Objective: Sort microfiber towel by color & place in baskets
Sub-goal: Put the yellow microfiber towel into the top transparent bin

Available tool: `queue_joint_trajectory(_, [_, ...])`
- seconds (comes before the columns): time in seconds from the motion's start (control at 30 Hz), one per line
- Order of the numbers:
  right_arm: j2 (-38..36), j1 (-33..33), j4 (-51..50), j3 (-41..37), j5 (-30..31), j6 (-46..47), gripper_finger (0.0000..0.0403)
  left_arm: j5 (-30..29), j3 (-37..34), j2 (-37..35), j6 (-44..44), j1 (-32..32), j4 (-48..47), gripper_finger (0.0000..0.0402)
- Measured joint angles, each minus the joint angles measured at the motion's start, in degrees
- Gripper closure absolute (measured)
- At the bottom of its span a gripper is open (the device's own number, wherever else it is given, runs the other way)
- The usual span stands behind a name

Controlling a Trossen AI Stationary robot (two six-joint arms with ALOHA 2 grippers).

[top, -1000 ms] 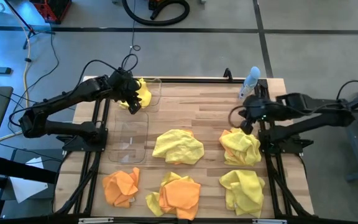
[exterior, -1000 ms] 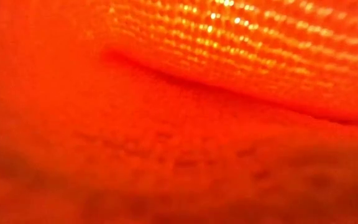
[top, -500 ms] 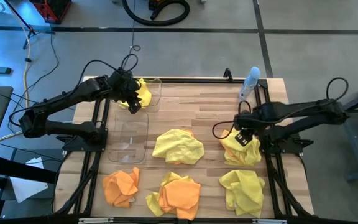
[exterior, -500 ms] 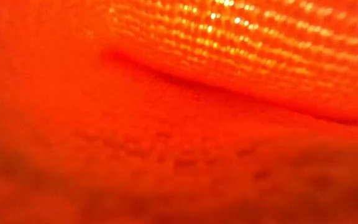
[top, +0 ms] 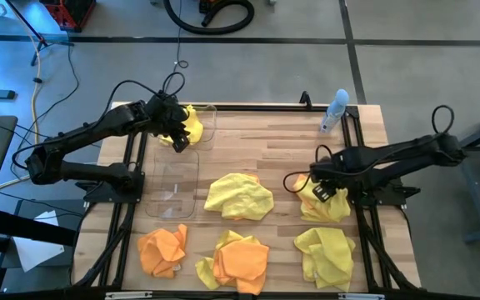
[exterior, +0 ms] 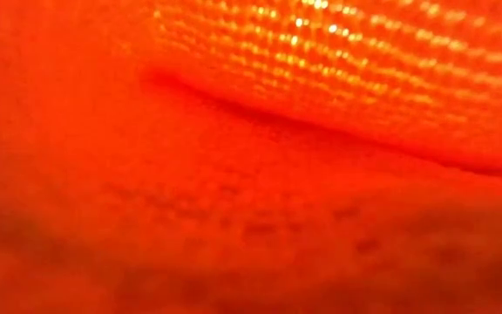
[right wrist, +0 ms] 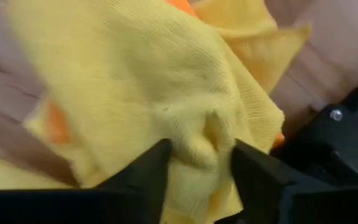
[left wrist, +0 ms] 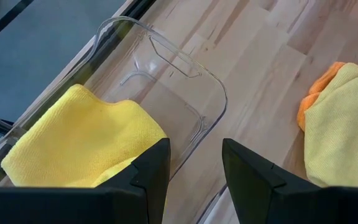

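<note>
Towels: soft, light, floppy microfiber; a raised fold is likely the best place to pinch.
Right hand (right wrist: 194, 163): closing its fingers around a ridge of the yellow towel (top: 323, 198) lying near the tabletop's right edge.
Left hand (left wrist: 194, 165): hovering, fingers narrowly parted and empty, over the far-left basket (left wrist: 185, 93) already holding a yellow cloth (left wrist: 86, 140).
Views: only the high view is showing the empty second basket (top: 172, 185) and the orange towels (top: 163, 248) along the near edge; orange fabric is filling the low view.

From overhead I get even, bright light on the bench (top: 265, 142), with soft shadows only. My low view is fully blocked by orange cloth (exterior: 251, 157), blurred throughout, with glints across its weave. Only the right wrist view blurs at close range.
</note>
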Motion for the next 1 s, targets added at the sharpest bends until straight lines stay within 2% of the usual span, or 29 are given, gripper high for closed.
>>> queue_joint_trajectory(0.1, [0.0, 0.0, -3.42, 4.23, 0.68, -0.07, 0.0356, 0.01, 0.0, 0.0, 0.0, 0.0, 0.26, 0.0268])
queue_joint_trajectory(0.17, [0.0, 0.0, -5.47, 7.73, 2.32, -0.17, 0.039, 0.02, 0.0, 0.0, 0.29, 0.0, 0.54, 0.0268])
queue_joint_trajectory(0.33, [0.0, 0.0, -12.5, 19.27, 11.36, -0.23, 0.0384, 0.02, 0.0, 0.0, 3.78, 0.0, 5.05, 0.0268])
queue_joint_trajectory(0.5, [0.0, -0.11, -13.59, 31.85, 24.39, -4.94, 0.0396, 0.6, 0.0, 0.0, 6.08, 0.0, 15.51, 0.0268])
queue_joint_trajectory(0.57, [0.06, -0.11, -11.39, 35.81, 29.83, -8.56, 0.0396, 3.04, 0.0, 0.0, 6.72, 0.02, 19.99, 0.0268])
queue_joint_trajectory(0.67, [0.75, -0.26, -6.41, 39.56, 35.73, -15.74, 0.04, 11.76, 0.0, 0.02, 9.72, 0.04, 25.91, 0.0268])
queue_joint_trajectory(0.8, [3.05, -2.74, 2.81, 41.42, 34.89, -26.45, 0.0401, 21.37, -0.01, 1.21, 9.76, -0.99, 34.36, 0.0266])
queue_joint_trajectory(1.0, [10.5, -8.09, 10.63, 41.51, 27.26, -36.39, 0.0402, 23.67, 0.0, 5.96, 7.83, -6.71, 41.62, 0.0241])
